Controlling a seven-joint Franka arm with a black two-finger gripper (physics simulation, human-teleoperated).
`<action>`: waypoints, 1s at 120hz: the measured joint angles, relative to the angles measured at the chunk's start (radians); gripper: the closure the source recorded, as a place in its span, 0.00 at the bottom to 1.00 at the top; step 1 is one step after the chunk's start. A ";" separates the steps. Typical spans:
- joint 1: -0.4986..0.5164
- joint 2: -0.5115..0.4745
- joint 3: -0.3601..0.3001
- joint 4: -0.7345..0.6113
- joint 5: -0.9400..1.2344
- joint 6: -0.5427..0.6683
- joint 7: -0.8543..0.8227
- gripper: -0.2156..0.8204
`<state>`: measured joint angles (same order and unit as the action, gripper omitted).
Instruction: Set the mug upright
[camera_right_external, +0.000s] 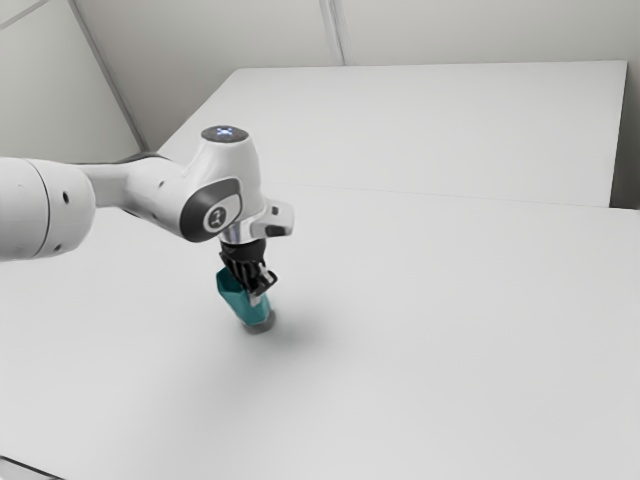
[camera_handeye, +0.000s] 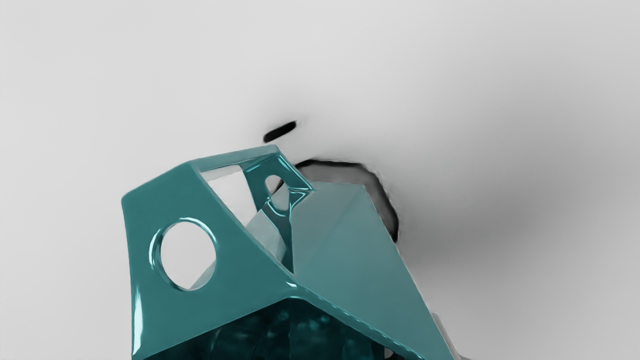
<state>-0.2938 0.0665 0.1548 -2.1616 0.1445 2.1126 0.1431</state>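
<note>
Exterior view: one pale table (camera_right_external: 420, 300) fills most of a room with whitish walls (camera_right_external: 230, 35), one seam (camera_right_external: 334, 30) at twelve o'clock. One arm (camera_right_external: 155, 190) enters from nine o'clock; one teal mug (camera_right_external: 236, 298), at eight o'clock from centre, leans, mouth toward eleven, at the pincer (camera_right_external: 260, 292).

Wrist view: the pincer is clamped on the mug's wall, one finger inside, one outside. Two round holes (camera_handeye: 188, 255) and one short black mark (camera_handeye: 280, 131) show.
</note>
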 joint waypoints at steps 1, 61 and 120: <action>0.001 0.000 0.000 0.000 0.000 0.001 0.000 0.96; 0.015 0.003 0.000 -0.024 -0.001 0.019 0.000 0.96; 0.017 0.000 0.000 -0.022 -0.007 0.021 0.009 0.83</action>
<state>-0.2767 0.0668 0.1549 -2.1833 0.1373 2.1337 0.1522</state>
